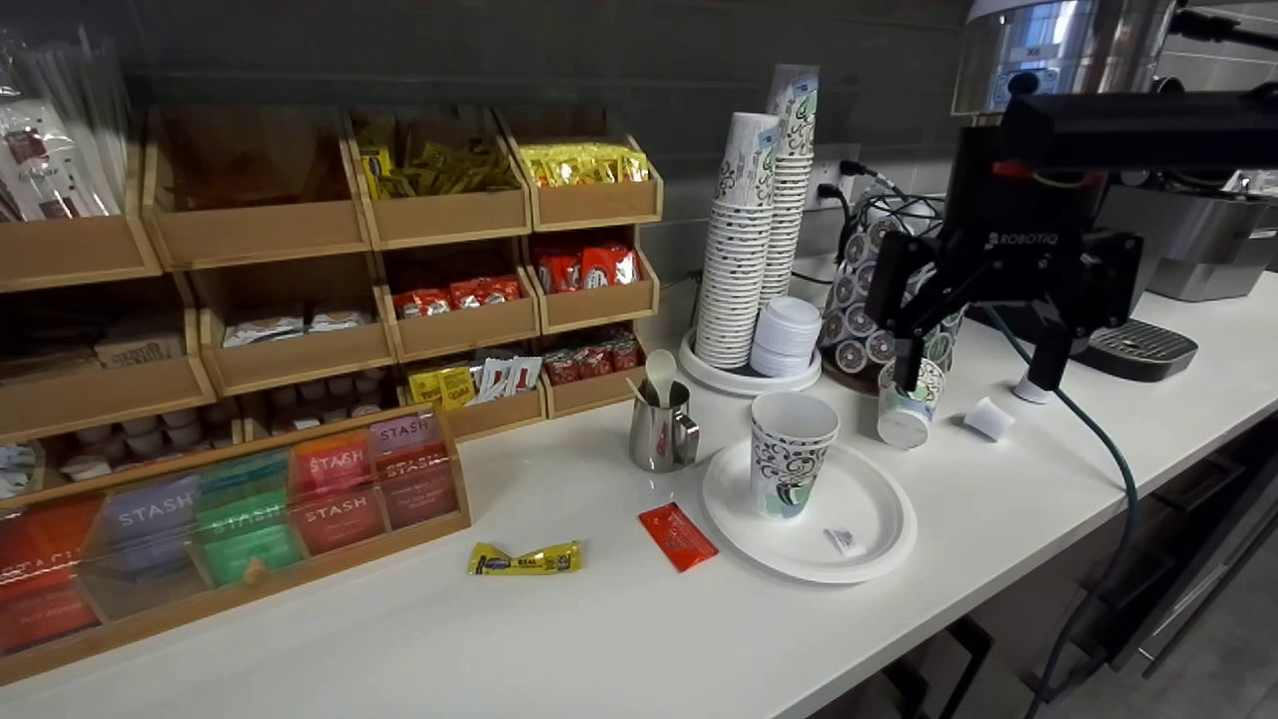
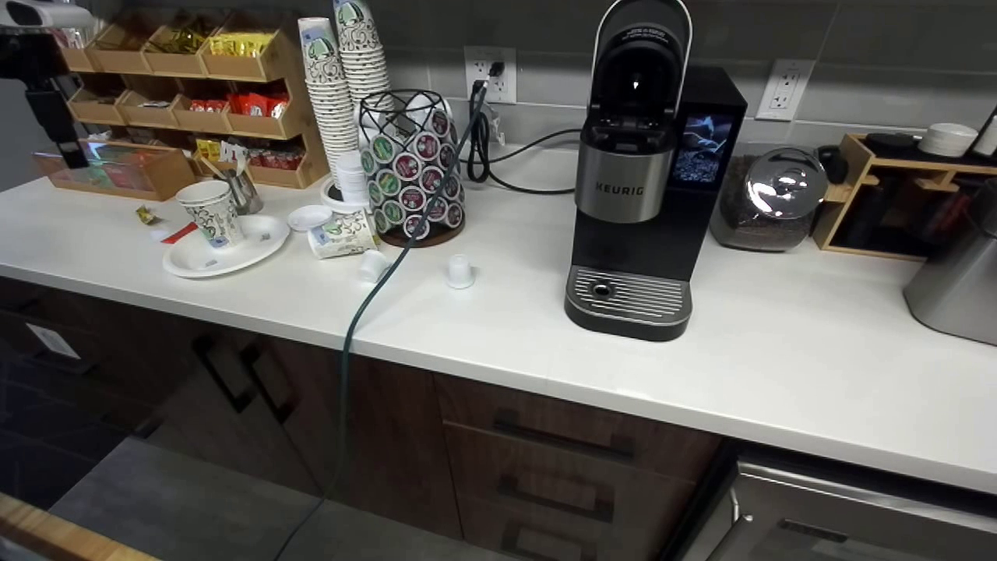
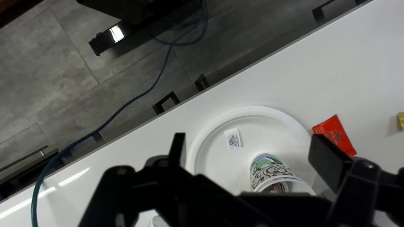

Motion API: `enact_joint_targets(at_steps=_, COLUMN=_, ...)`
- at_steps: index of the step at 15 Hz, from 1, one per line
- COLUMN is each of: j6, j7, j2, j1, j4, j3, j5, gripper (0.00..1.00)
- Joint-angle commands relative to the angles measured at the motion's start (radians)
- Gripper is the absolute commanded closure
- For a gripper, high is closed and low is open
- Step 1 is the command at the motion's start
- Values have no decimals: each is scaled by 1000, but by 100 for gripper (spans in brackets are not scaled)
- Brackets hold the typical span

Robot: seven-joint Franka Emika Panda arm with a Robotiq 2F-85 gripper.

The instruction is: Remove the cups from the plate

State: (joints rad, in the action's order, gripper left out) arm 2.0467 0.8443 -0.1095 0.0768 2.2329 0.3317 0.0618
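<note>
Nested patterned paper cups [image 1: 792,457] stand upright on the round white plate [image 1: 874,491], a small packet [image 1: 845,542] lying near them; above the tabletop [image 1: 599,639] hangs the Robotiq hand [image 1: 978,366], spread wide and holding nothing.

Free room spreads across the surface [image 1: 659,639] toward 7 o'clock from the plate [image 1: 879,514] in an exterior view, with clear air above its cups [image 1: 789,464]. A pitcher [image 1: 654,434] blocks 10, tall stacks [image 1: 737,290] 12; a tipped cup [image 1: 915,411] lies between 1 and 2, and a cable [image 1: 1106,439] hangs toward 3.
</note>
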Motion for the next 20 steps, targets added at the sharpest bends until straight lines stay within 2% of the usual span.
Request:
enact_joint_targets(at_steps=1, j6=27, j7=67, j2=17, j1=23, j4=-6, j3=-54, j5=-31, gripper=0)
enact_joint_targets(at_steps=7, j6=255, j7=355, j2=113, j1=20, j4=4, j3=-100, j5=-153, gripper=0)
enact_joint_targets(at_steps=8, j6=282, j7=407, j2=133, j1=25, j4=3, j3=-108, j5=-177, gripper=0)
enact_joint_targets(at_steps=9, j6=254, j7=447, j2=162, j1=32, j4=-14, j3=-116, j5=-201, gripper=0)
enact_joint_targets(at_steps=10, j6=227, j7=463, j2=175, j1=40, j4=-23, j3=-123, j5=-214, gripper=0)
enact_joint_targets(at_steps=11, j6=245, j7=388, j2=135, j1=41, j4=-2, j3=-131, j5=-169, gripper=0)
enact_joint_targets(at_steps=13, j6=245, j7=417, j2=166, j1=48, j4=-7, j3=-139, j5=-184, gripper=0)
enact_joint_targets(at_steps=15, j6=283, j7=366, j2=193, j1=55, j4=-4, j3=-137, j5=-130, gripper=0)
enact_joint_targets(at_steps=20, j6=391, j7=389, j2=258, j1=82, j4=-6, j3=-148, j5=-109, gripper=0)
